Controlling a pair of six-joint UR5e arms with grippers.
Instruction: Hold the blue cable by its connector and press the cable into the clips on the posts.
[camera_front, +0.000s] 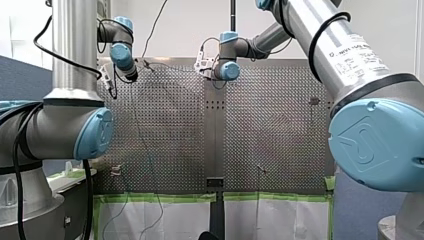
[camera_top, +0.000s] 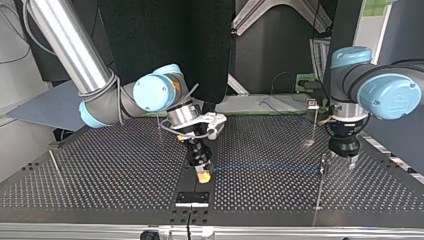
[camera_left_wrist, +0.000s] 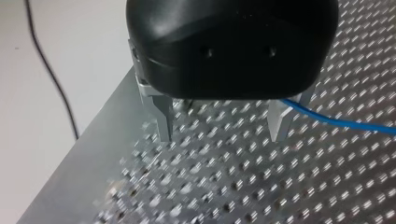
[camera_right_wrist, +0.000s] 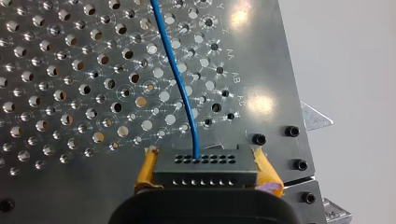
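A grey block connector (camera_right_wrist: 205, 171) sits clamped between the yellow pads (camera_right_wrist: 145, 172) of my right gripper (camera_right_wrist: 204, 157), which is shut on it. From its row of holes the blue cable (camera_right_wrist: 180, 79) runs out over the perforated table (camera_right_wrist: 70, 70). In the top view my right gripper (camera_top: 202, 172) stands low over the table's middle, and the cable (camera_top: 260, 167) shows faintly, running toward a thin post (camera_top: 320, 185) at the right. Beside that post hangs my left gripper (camera_top: 350, 159). Its metal fingers (camera_left_wrist: 163, 119) stand open and empty (camera_left_wrist: 223, 128), with the cable (camera_left_wrist: 336, 122) passing just outside one finger.
More thin posts stand on the table: one at the back right (camera_top: 313, 127), one near the middle back (camera_top: 159, 122), and one leaning at the left (camera_top: 56, 167). A black bolted plate (camera_top: 192, 198) lies at the near edge in the top view. Loose black wires (camera_front: 145, 145) cross the table.
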